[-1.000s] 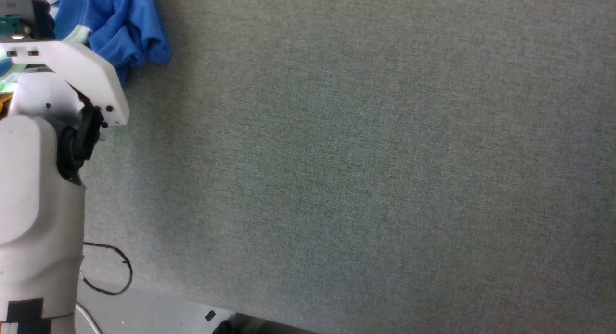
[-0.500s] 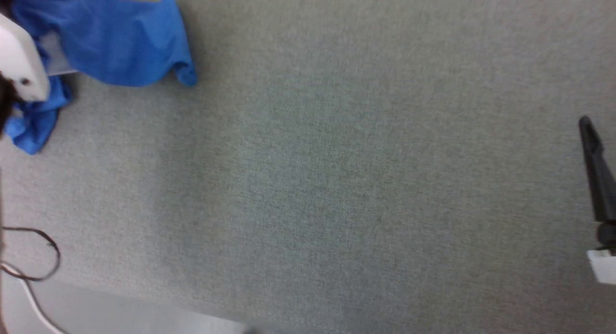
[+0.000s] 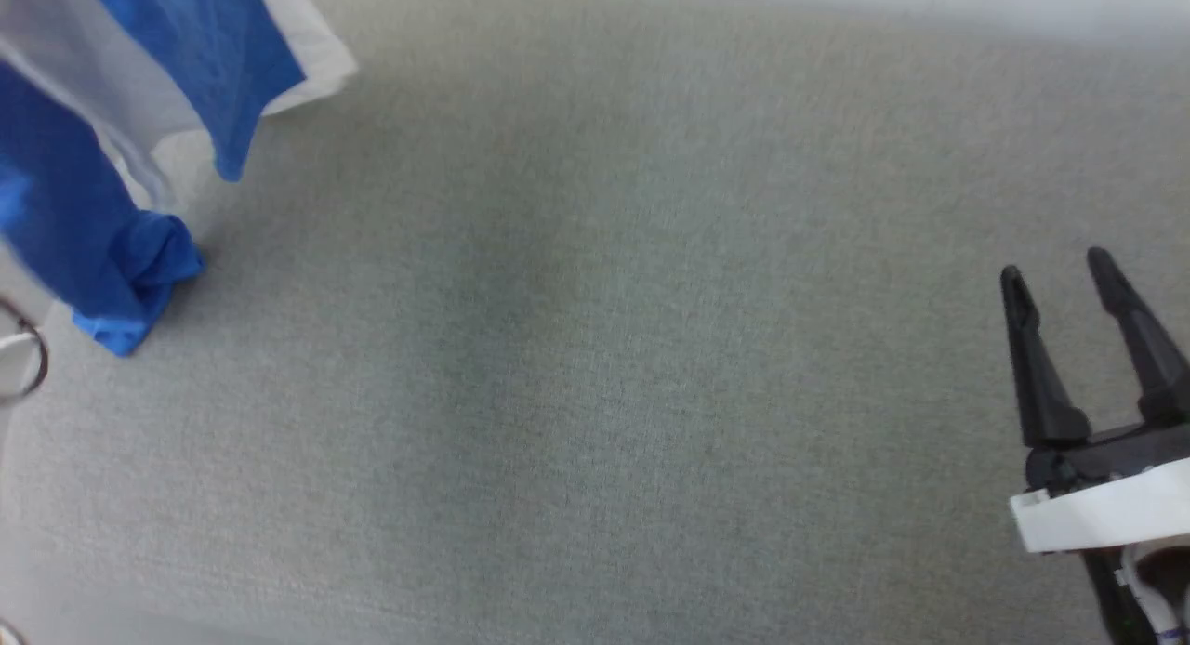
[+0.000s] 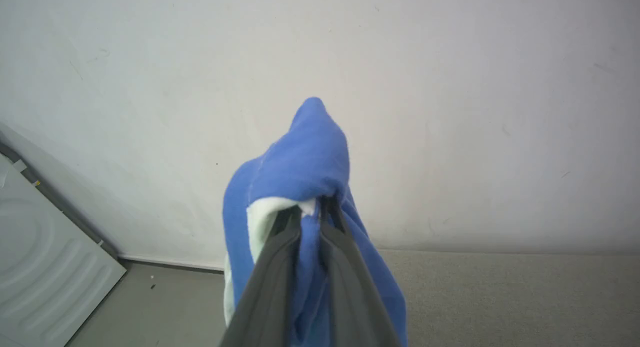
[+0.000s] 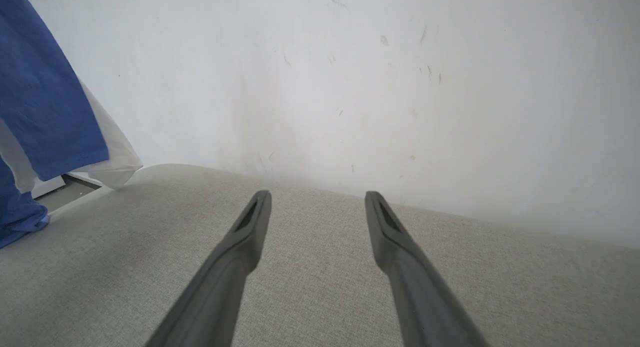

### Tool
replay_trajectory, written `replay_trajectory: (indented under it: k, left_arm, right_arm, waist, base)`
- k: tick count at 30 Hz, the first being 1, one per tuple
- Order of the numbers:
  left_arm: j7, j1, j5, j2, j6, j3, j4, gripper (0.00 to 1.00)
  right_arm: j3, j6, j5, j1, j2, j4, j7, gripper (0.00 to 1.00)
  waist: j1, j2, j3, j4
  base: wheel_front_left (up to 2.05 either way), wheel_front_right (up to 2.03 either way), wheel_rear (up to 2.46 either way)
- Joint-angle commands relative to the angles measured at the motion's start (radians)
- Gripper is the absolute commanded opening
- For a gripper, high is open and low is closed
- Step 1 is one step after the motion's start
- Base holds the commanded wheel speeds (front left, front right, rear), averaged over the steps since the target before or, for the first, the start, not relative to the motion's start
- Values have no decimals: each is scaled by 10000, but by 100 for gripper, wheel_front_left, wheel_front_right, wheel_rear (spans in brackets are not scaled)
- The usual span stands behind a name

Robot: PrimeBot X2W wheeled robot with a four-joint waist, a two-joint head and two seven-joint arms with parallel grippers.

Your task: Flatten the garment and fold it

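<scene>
Since half a second ago my head camera has swung, so the whole scene has shifted. Beyond that, the garment (image 3: 112, 134) now hangs more opened out at the upper left of the head view, with a white panel showing beside the blue. My right gripper (image 3: 1055, 266) shows both fingers at the lower right, where only one showed before.

My left gripper (image 4: 312, 209) is clamped on a bunched blue-and-white fold at the centre of the left wrist view, and the cloth drapes down over both fingers. My right gripper is spread wide and empty above the grey fabric surface (image 3: 595, 366), well apart from the shirt. The lowest blue clump seems to touch that surface.

I judge the cloth thin, light and limp. It will sag, twist and slide rather than hold any shape. The best hold looks like the free white corner at the upper left, pinched at the hem so the two grips can spread it.
</scene>
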Motion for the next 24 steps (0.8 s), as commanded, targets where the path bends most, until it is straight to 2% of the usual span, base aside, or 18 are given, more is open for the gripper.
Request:
replay_trajectory:
  k: [1,9,16,24]
  left_arm:
    - [38,-638,-136,-213,-126,-156,82,0]
    - [-219,-2591,-267,-1230,-212,-772,760,0]
    - [-750,-4078,-655,-2686,-199,-1240,1944,0]
    - [-1316,-4692,-1338,-4316,-154,-1516,3066,0]
  right_arm:
    - [-13,-21,-142,42,258,152,-120,100]
    - [73,-21,-493,238,1035,538,-273,100]
    - [-77,-21,-686,428,1440,804,-377,100]
    - [-294,-21,-847,540,1625,994,-406,100]
  waist:
    - [3,0,-976,-208]
    - [3,0,-1742,-449]
    - [3,0,-2260,-754]
    - [3,0,-2656,-1363]
  base:
    - [0,0,0]
    - [0,0,0]
    - [0,0,0]
    - [0,0,0]
